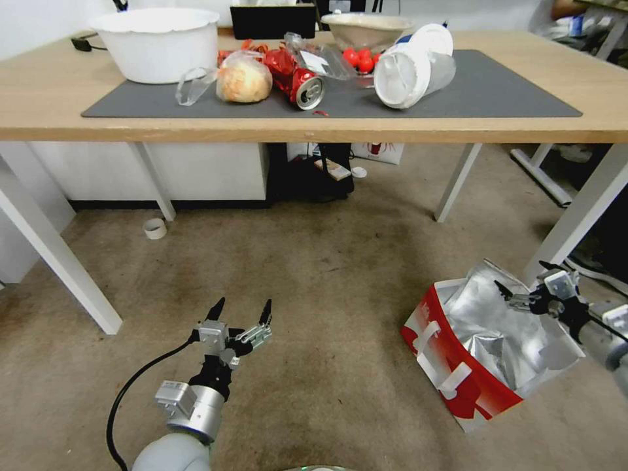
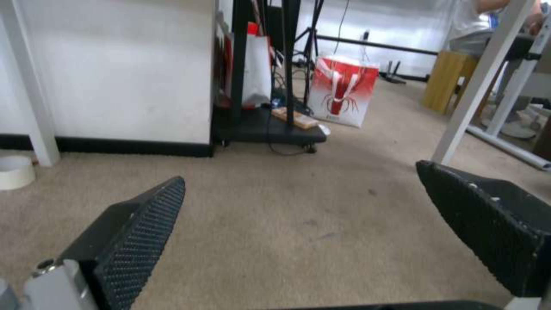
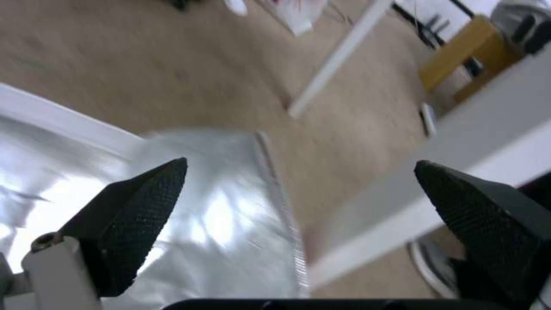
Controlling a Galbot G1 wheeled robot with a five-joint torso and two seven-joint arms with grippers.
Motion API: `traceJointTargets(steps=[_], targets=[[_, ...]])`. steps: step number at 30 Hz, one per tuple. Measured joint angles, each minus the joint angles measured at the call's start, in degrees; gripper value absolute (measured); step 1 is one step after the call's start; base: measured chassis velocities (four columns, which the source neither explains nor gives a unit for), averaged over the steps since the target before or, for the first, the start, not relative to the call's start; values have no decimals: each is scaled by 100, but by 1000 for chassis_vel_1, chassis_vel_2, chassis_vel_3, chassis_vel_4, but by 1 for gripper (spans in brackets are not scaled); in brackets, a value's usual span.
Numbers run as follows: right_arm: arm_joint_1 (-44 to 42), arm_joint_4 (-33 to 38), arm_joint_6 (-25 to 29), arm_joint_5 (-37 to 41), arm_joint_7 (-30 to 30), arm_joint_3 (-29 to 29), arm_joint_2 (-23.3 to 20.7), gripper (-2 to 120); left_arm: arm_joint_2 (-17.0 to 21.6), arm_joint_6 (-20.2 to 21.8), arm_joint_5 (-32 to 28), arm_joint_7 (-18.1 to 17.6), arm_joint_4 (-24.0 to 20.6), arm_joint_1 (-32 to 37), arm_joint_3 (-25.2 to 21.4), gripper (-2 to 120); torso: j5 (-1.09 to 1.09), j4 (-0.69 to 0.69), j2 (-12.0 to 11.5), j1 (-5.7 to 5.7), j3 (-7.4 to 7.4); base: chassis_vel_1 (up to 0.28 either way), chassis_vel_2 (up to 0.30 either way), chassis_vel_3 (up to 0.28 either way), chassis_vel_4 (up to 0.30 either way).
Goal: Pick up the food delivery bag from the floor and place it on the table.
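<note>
I hold the right gripper (image 1: 523, 296), jaws spread, over the bag (image 1: 481, 356) on the floor (image 1: 327, 294), ready for its foil rim; left gripper (image 1: 241, 313), jaws spread, waits well left of the bag.

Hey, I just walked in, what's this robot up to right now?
It is going after the food delivery bag, which sits on the floor by a leg of the table, foil lining open at the top. The right hand hangs open over the bag's foil mouth, gripping nothing. The left hand hovers open over bare carpet, well apart from the bag.
</note>
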Motion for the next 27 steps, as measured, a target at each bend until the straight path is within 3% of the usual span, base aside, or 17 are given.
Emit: traceJointTargets(steps=[9,27], targets=[[463,-550,-683,-257,43,-688,-347,100,-87,-1,1,-22,30,-28,-5,100,0,0,1,0,0,0,0,0,0],[788,-735,-1373,-215,194,-1216,-305,100,-108,-44,-176,-55,58,-64,-38,100,0,1,4,0,0,0,0,0,0]])
